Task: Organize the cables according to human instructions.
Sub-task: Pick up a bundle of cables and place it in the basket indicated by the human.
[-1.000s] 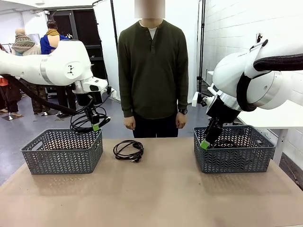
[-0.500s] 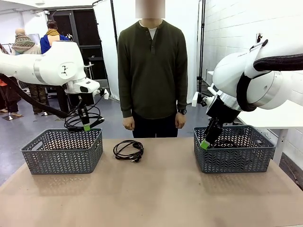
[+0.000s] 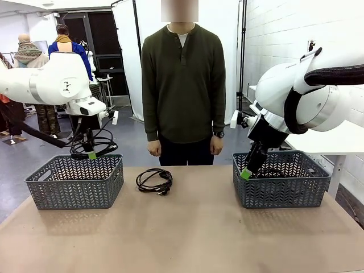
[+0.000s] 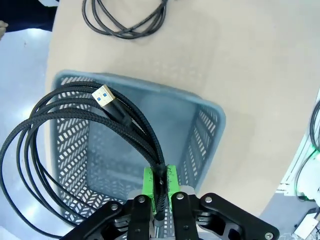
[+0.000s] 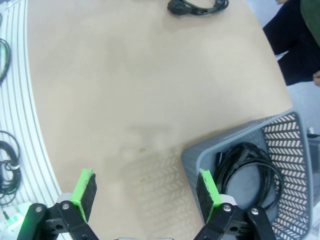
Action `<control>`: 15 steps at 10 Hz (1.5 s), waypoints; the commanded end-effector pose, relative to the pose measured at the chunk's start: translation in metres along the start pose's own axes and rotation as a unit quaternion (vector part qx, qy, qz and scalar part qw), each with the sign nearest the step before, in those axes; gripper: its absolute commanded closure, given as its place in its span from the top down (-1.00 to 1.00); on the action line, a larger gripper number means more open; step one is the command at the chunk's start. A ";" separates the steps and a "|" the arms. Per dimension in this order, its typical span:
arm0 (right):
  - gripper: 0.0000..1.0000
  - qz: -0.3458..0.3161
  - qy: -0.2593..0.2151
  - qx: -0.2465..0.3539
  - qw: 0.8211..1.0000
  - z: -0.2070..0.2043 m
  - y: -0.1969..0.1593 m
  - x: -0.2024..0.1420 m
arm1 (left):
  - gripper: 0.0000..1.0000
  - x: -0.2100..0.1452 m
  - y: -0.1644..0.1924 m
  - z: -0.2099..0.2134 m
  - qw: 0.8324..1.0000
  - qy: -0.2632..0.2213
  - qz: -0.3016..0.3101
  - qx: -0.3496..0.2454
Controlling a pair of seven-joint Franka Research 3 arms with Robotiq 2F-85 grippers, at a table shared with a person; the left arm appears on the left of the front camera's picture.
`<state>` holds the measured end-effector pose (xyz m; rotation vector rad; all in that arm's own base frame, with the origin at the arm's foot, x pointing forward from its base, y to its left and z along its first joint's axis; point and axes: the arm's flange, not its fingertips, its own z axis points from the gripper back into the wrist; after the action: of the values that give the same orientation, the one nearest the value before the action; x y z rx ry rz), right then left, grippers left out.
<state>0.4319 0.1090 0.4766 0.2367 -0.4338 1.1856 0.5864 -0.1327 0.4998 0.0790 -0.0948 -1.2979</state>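
Note:
My left gripper [image 3: 91,154] is shut on a coiled black cable [image 3: 91,142] and holds it in the air above the left grey basket [image 3: 75,181]. From the left wrist, the braided cable [image 4: 75,135] with a gold and blue USB plug runs up from between the green pads [image 4: 148,181], over the basket [image 4: 135,150]. Another coiled cable [image 3: 154,181] lies on the table in front of the human [image 3: 183,85], who stands with arms down. My right gripper [image 3: 245,173] hangs open at the left rim of the right basket [image 3: 281,179]. A cable [image 5: 250,175] lies inside that basket [image 5: 287,137].
The tan table [image 3: 187,227] has free room between the two baskets and toward the near edge. Dressed mannequins stand far back on the left. A white table stands beyond the right basket.
My left arm has swung left with the cable, from the basket's right end toward its middle. The right arm, the person and the table cable have not moved.

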 end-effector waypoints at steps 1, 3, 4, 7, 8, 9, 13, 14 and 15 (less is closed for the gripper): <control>1.00 0.000 0.007 -0.001 1.000 0.000 -0.004 0.002 | -1.00 -0.026 -0.012 -0.006 1.000 -0.002 0.001 -0.009; 1.00 0.000 0.007 -0.001 1.000 0.000 -0.004 0.002 | -1.00 -0.034 -0.014 -0.015 1.000 0.007 0.007 -0.015; 1.00 0.000 0.007 -0.001 1.000 0.000 -0.004 0.002 | -1.00 -0.034 -0.015 -0.021 1.000 0.008 -0.004 -0.012; 1.00 0.000 0.007 -0.001 1.000 0.000 -0.004 0.002 | -1.00 -0.044 -0.018 -0.050 0.999 0.015 -0.043 -0.011; 1.00 0.000 0.007 -0.001 1.000 0.000 -0.004 0.002 | -1.00 -0.046 -0.018 -0.056 0.998 0.019 -0.055 -0.009; 1.00 0.000 0.007 -0.001 1.000 0.000 -0.004 0.002 | -1.00 -0.052 -0.018 -0.061 0.998 0.021 -0.054 -0.004; 1.00 0.000 0.007 -0.001 1.000 0.000 -0.004 0.002 | -1.00 -0.052 -0.007 -0.065 0.999 0.011 -0.038 0.016; 1.00 0.000 0.007 -0.001 1.000 0.000 -0.004 0.002 | -1.00 -0.053 -0.005 -0.064 0.999 0.013 -0.032 0.018; 1.00 0.000 0.007 -0.001 1.000 0.000 -0.004 0.002 | -1.00 -0.055 -0.004 -0.066 0.999 0.014 -0.035 0.009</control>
<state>0.4319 0.1090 0.4766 0.2367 -0.4338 1.1856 0.5723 -0.0857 0.4334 0.1148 -0.0781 -1.3670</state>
